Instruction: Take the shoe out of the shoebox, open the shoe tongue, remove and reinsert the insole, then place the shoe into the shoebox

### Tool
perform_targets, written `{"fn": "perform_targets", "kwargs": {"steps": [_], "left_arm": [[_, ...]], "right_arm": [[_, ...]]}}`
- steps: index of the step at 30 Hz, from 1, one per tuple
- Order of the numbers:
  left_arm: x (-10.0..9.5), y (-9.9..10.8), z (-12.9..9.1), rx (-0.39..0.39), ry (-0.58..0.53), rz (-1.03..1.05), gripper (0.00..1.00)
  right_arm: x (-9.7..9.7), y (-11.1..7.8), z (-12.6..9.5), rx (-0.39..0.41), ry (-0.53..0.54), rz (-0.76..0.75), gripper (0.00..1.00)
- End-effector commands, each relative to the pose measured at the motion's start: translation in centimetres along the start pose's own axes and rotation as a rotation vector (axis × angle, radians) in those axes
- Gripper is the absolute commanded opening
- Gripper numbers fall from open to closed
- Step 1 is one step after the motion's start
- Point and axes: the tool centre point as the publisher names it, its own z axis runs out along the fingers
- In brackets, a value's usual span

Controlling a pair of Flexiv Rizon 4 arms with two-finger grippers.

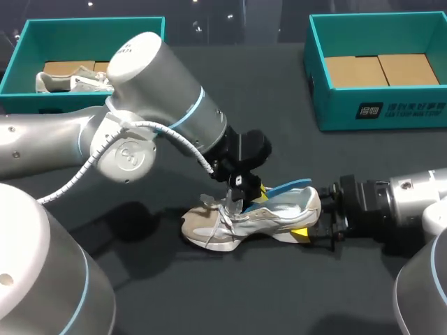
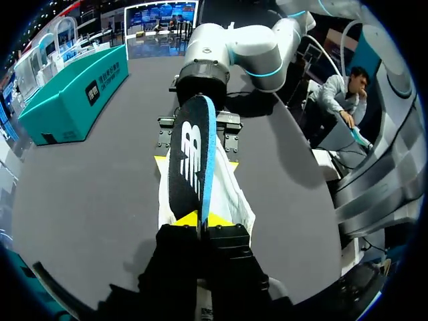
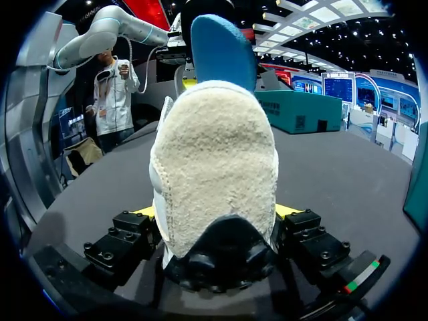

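Note:
A beige and white shoe stands upright on the dark table, toe toward my left. Its heel fills the gap between the yellow-tipped fingers of my right gripper, which is shut on it from both sides. My left gripper hangs over the shoe's opening, shut on a blue and black insole. The insole sticks out above the heel, with its lower end hidden in the shoe. In the left wrist view the shoe lies under the gripper.
A teal shoebox at the back left holds another shoe. A second teal shoebox at the back right shows only its cardboard floor. Dark table surface lies in front of the shoe.

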Motion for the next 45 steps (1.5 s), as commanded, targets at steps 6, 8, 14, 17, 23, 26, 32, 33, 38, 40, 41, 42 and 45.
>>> {"fn": "perform_targets", "kwargs": {"steps": [6, 8, 14, 17, 23, 26, 32, 33, 38, 40, 41, 42, 45], "left_arm": [[-0.5, -2.3, 1.2, -0.014, -0.041, 0.004, 0.00], [-0.5, -2.5, 1.1, -0.014, -0.048, 0.007, 0.00], [-0.3, -3.1, 1.1, -0.024, -0.091, 0.030, 0.29], [-0.2, -3.3, 1.3, -0.027, -0.134, 0.042, 0.41], [-0.2, -3.9, 1.3, 0.006, -0.202, 0.054, 0.48], [-0.2, -4.2, 1.4, 0.022, -0.228, 0.062, 0.56], [-0.2, -4.5, 1.8, 0.032, -0.279, 0.088, 0.54], [-0.1, -4.5, 1.9, 0.034, -0.290, 0.094, 0.55], [-0.1, -4.6, 2.5, 0.042, -0.320, 0.101, 0.53], [-0.3, -4.7, 2.7, 0.049, -0.331, 0.102, 0.52], [-0.3, -4.7, 2.8, 0.049, -0.332, 0.102, 0.50], [-0.4, -4.7, 2.9, 0.050, -0.334, 0.103, 0.49], [-0.5, -4.6, 3.1, 0.057, -0.347, 0.103, 0.48]], "right_arm": [[0.1, 0.0, 0.0, 0.004, -0.001, 0.000, 0.00], [0.1, 0.0, 0.0, 0.004, -0.001, 0.000, 0.00], [0.1, 0.0, 0.0, 0.004, -0.001, 0.000, 0.00], [0.1, 0.0, 0.0, 0.004, -0.001, 0.000, 0.00], [0.1, 0.0, 0.0, 0.004, -0.001, 0.000, 0.00], [0.1, 0.0, 0.0, 0.004, -0.001, 0.000, 0.00], [0.1, 0.0, 0.0, 0.004, -0.001, 0.000, 0.00], [0.1, 0.0, 0.0, 0.004, -0.001, 0.000, 0.00], [0.1, 0.0, 0.0, 0.004, -0.001, 0.000, 0.00], [0.1, 0.0, 0.0, 0.004, -0.001, 0.000, 0.00], [0.1, 0.0, 0.0, 0.004, -0.001, 0.000, 0.00], [0.1, 0.0, 0.0, 0.004, -0.001, 0.000, 0.00], [0.1, 0.0, 0.0, 0.004, -0.001, 0.000, 0.00]]}}
